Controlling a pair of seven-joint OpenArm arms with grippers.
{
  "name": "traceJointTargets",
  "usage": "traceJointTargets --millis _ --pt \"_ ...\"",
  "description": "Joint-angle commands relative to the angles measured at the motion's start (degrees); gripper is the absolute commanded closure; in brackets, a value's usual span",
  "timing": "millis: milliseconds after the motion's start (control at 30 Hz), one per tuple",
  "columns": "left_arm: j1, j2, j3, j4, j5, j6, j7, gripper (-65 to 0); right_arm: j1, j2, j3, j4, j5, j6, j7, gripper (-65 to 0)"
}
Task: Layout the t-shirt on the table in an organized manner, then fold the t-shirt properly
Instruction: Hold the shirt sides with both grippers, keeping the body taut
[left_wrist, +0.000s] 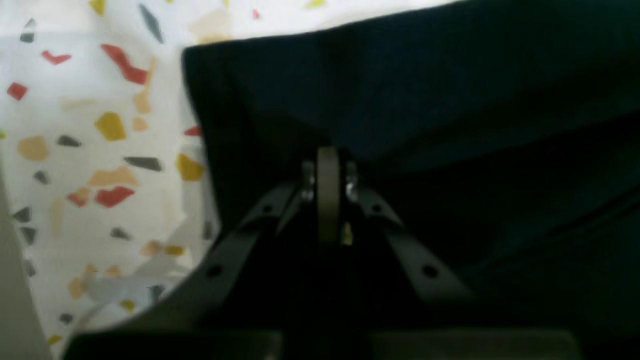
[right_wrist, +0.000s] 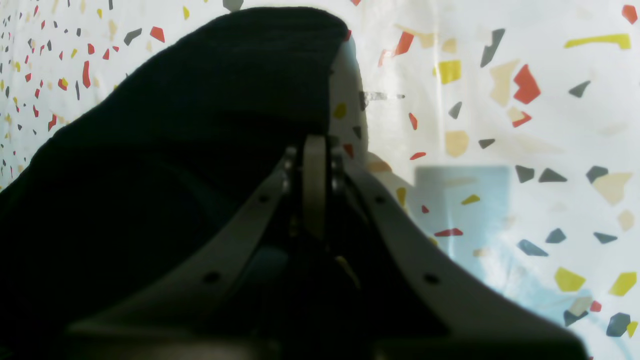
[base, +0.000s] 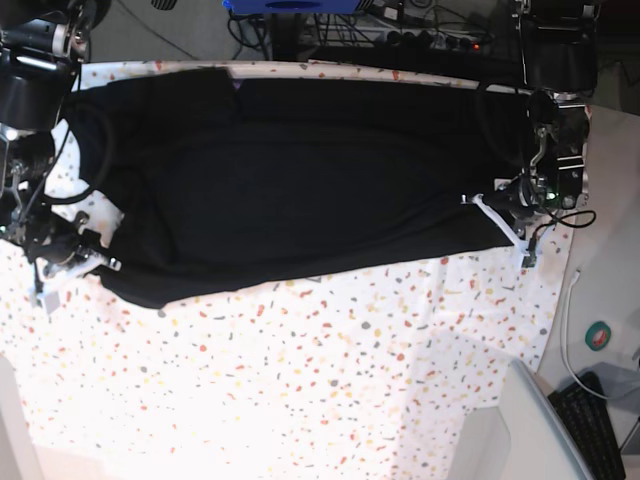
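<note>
The black t-shirt (base: 300, 180) lies spread lengthwise across the far half of the speckled table (base: 330, 380), plain side up, with no print showing. My left gripper (base: 484, 207) is at the shirt's right end, shut on the cloth's edge. In the left wrist view the closed fingertips (left_wrist: 328, 165) pinch the dark t-shirt (left_wrist: 425, 90), whose folds run toward them over the table (left_wrist: 75, 150). My right gripper (base: 106, 265) is shut on the shirt's left end. In the right wrist view the t-shirt (right_wrist: 175, 125) rises in a hump over the closed right gripper (right_wrist: 315, 150) above the table (right_wrist: 500, 125).
Cables and equipment (base: 400, 35) crowd the space beyond the table's far edge. A keyboard (base: 600, 425), a white cable (base: 570, 320) and a round green-and-red item (base: 598, 335) sit off the right side. A grey panel (base: 520, 420) overlaps the near right corner.
</note>
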Motion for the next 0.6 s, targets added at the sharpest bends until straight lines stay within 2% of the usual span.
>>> traceJointTargets --millis 0,367,567 --pt "-1.0 -0.7 -0.8 1.1 -0.1 0.2 -0.5 0.0 1.2 1.0 0.1 0.9 0.5 0.5 0.9 0.0" --pt "-1.5 -0.6 -2.6 4.9 -0.1 0.2 -0.5 0.0 1.2 1.0 0.0 0.9 0.5 0.5 0.9 0.0" --pt "-5.3 -1.0 -7.2 5.3 0.3 0.2 -0.4 0.0 1.2 1.0 0.0 0.9 0.5 0.5 0.9 0.0"
